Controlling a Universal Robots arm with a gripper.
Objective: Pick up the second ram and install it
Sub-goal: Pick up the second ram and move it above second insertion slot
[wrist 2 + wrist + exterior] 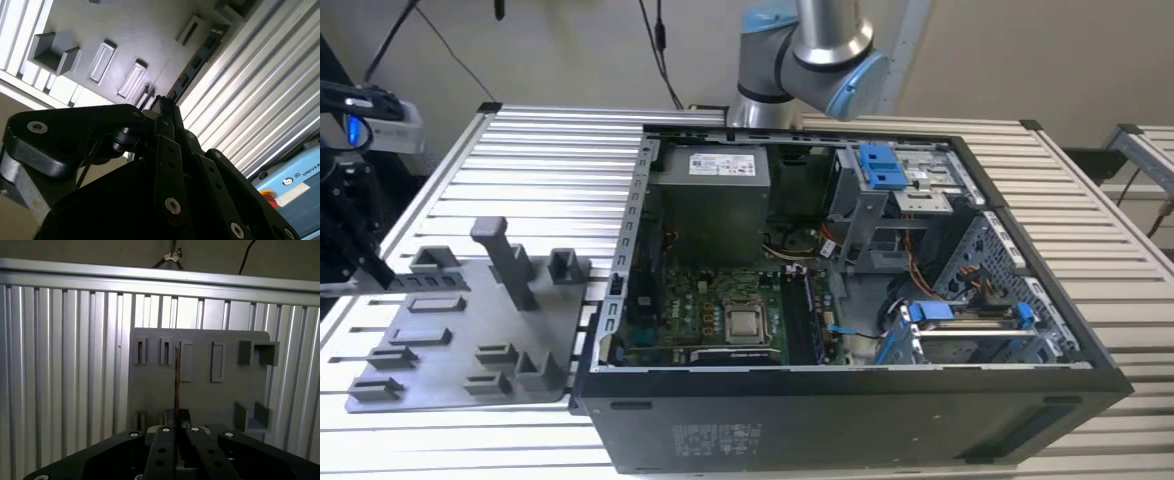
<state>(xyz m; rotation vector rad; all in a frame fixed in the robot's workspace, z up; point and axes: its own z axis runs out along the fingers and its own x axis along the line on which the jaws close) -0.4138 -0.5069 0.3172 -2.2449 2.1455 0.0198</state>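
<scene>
Ribbed aluminium forms the bench (520, 150), which carries everything here. The largest thing on it is the open computer case (854, 420), lying on its side with its motherboard (707, 310) exposed. The long dark memory slots (807, 315) run roughly twelve to six o'clock, just beside the processor socket. At about nine o'clock from the case, touching its wall, lies the grey holder plate (447, 350) with its blocks and slots.

A dark mass at the exterior view's left edge (347, 225) is probably the arm's end, above the far side of that plate. From there the slots lie at about three o'clock, well apart from it, with the case wall between.

The pincer (177, 416) is drawn narrow and clamped on the second ram (176, 372). The stick juts out sideways from between the fingertips, its long axis across the fingers, clear of the plate behind it.

The first wrist view catches the stick edge-on as a thin line against the plate (200, 395), which shows how squarely it sits. The second wrist view shows the pincer (162, 107) from the side. There the ram (197, 55) turns its flat, notched face and its length beyond the fingertips shows, running out over the bench slats.
</scene>
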